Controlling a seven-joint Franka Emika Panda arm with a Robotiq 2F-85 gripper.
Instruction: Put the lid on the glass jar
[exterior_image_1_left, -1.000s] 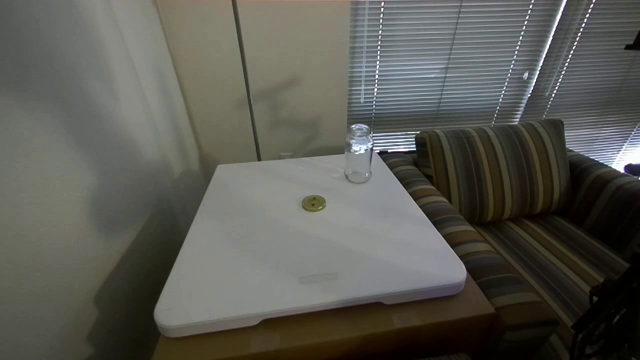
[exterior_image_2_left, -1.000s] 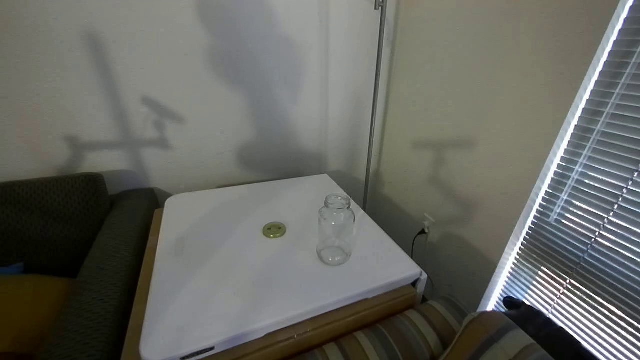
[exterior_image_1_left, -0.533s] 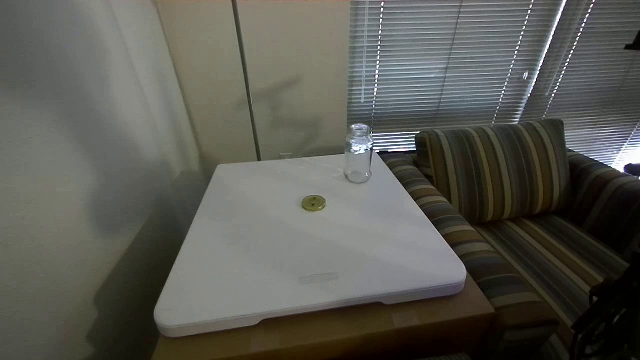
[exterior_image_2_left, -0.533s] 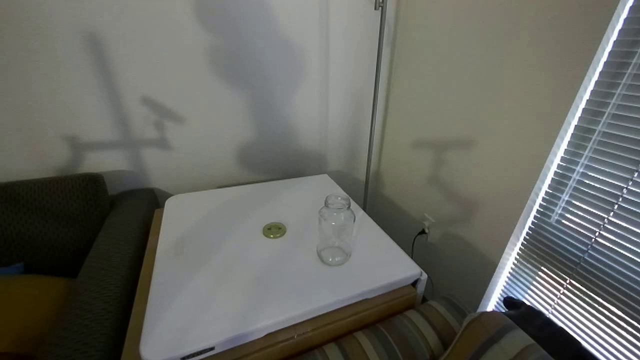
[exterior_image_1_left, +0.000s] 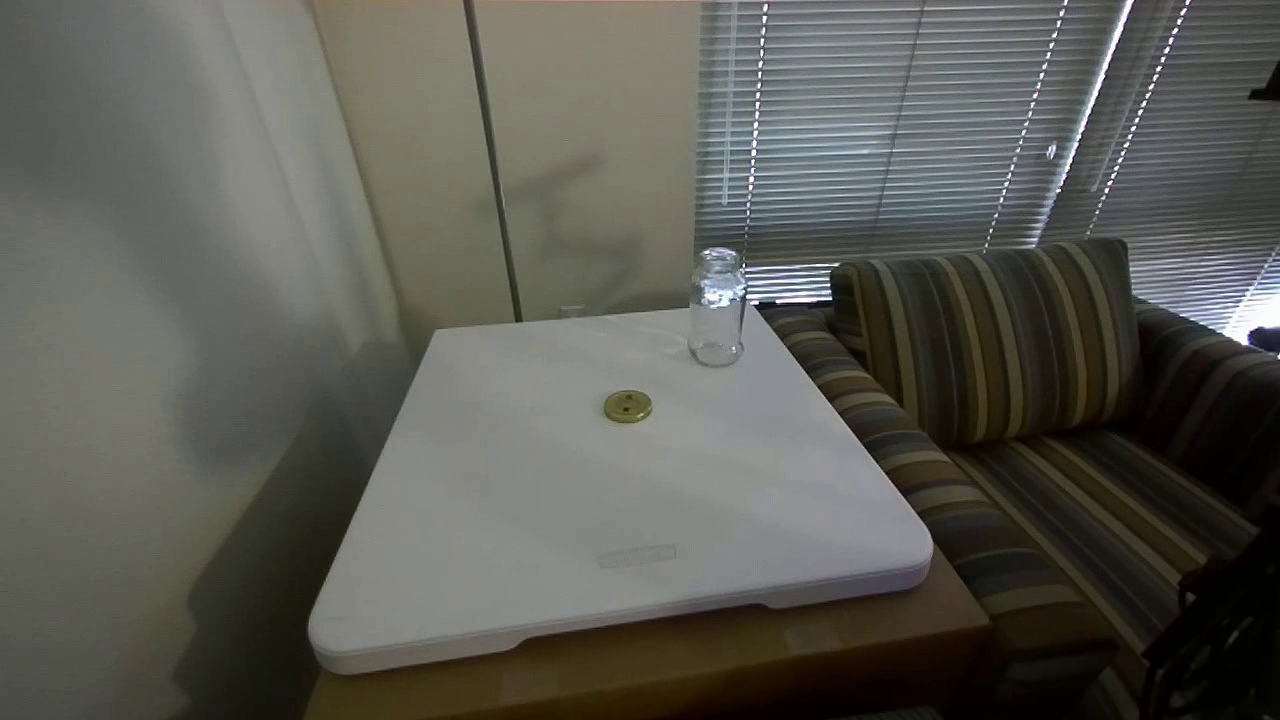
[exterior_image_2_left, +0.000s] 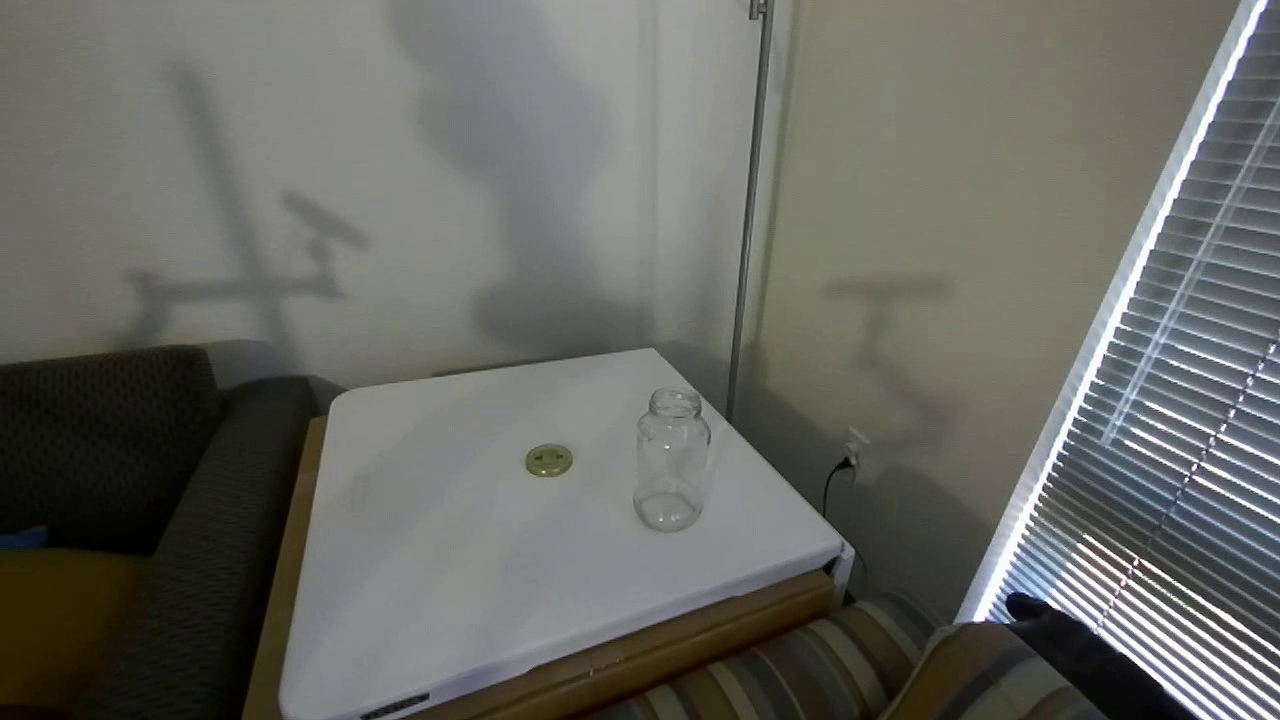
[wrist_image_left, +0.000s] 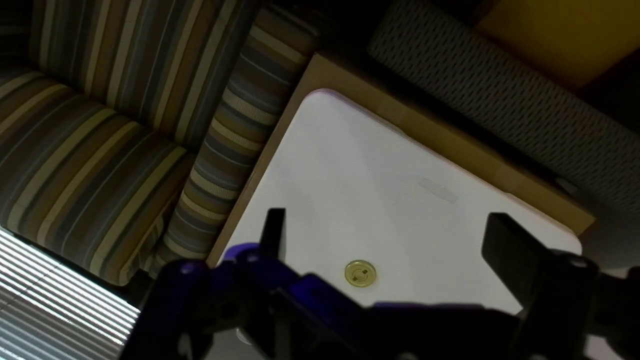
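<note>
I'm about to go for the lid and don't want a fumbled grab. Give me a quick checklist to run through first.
1. Tool open: ok, its jaws stand wide apart.
2. Lid lying flat on the white tabletop: ok.
3. Lid apart from the jar: ok, in both exterior views.
4. Jar upright, mouth uncovered: ok.
5. Tool down at the lid: not ok, neither exterior view shows it there.
6. Tool's exact height above the lid: cannot tell.

You are working in what is looking like a home's living room. In an exterior view, a striped armchair (exterior_image_1_left: 1000, 400) is standing lower right and slatted blinds (exterior_image_1_left: 850, 130) are hanging upper right. In an exterior view, a dark upholstered seat (exterior_image_2_left: 110, 455) is showing lower left.
</note>
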